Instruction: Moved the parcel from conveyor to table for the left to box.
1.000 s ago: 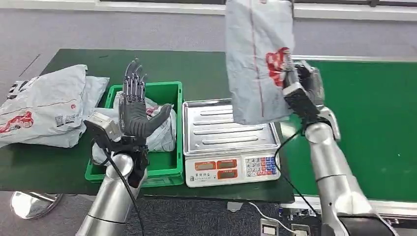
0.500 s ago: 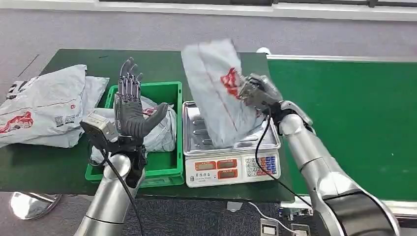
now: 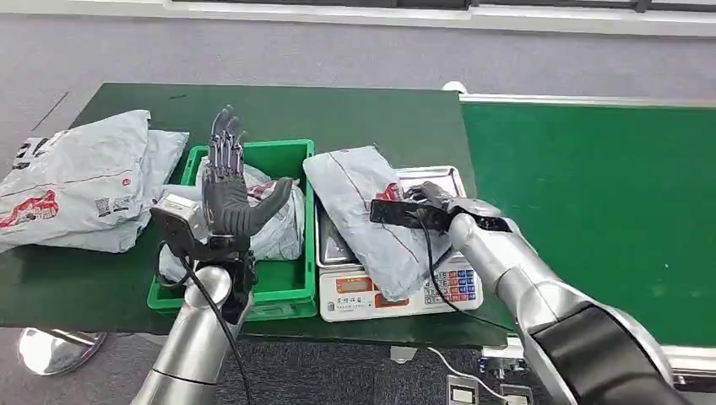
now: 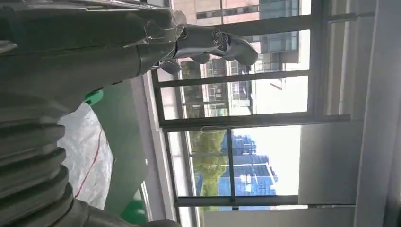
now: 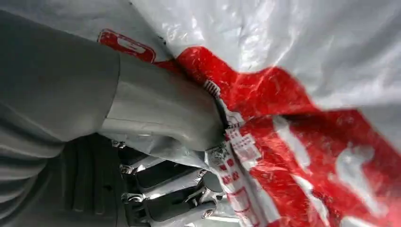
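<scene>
A grey plastic parcel with red print lies flat across the tray of the weighing scale, its near end hanging over the display. My right hand still grips the parcel's right edge; in the right wrist view the thumb presses on the red print with the dark fingers under the bag. My left hand stands upright and open above the green box, fingers spread, holding nothing. The box holds another grey parcel.
More grey parcels are piled at the table's left end. The green conveyor belt runs along the right, bare. The scale's keypad faces me at the table's front edge.
My right hand swung the parcel from high above the conveyor side down and leftward, laying it flat on the scale tray. The left hand stayed upright over the box.
</scene>
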